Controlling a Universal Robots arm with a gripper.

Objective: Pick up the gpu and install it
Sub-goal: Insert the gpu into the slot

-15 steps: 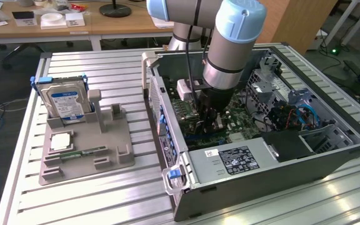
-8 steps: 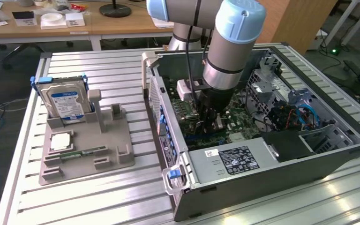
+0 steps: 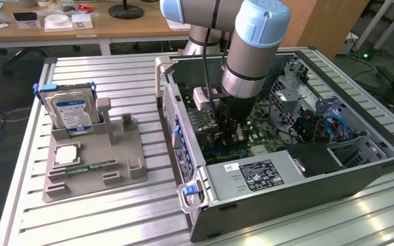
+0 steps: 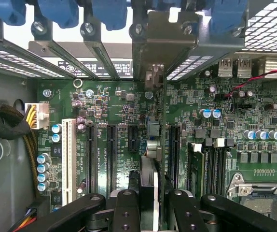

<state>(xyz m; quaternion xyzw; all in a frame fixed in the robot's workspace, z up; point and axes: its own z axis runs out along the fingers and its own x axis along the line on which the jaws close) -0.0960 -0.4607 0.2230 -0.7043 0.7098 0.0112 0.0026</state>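
Note:
My gripper is down inside the open computer case, over the green motherboard. Its two black fingers are shut on the gpu, which I see edge-on as a thin card running away from the gripper. The card's silver end bracket stands against the rear slot openings of the case. The card's lower edge lies along the board between the black expansion slots; I cannot tell whether it sits in a slot. In the exterior view the gripper is low in the case's middle and hides the card.
A grey parts holder lies at the exterior view's left, with a blue-labelled hard drive upright in it and a narrow memory stick. In the case are a power supply, memory modules and a black cable bundle.

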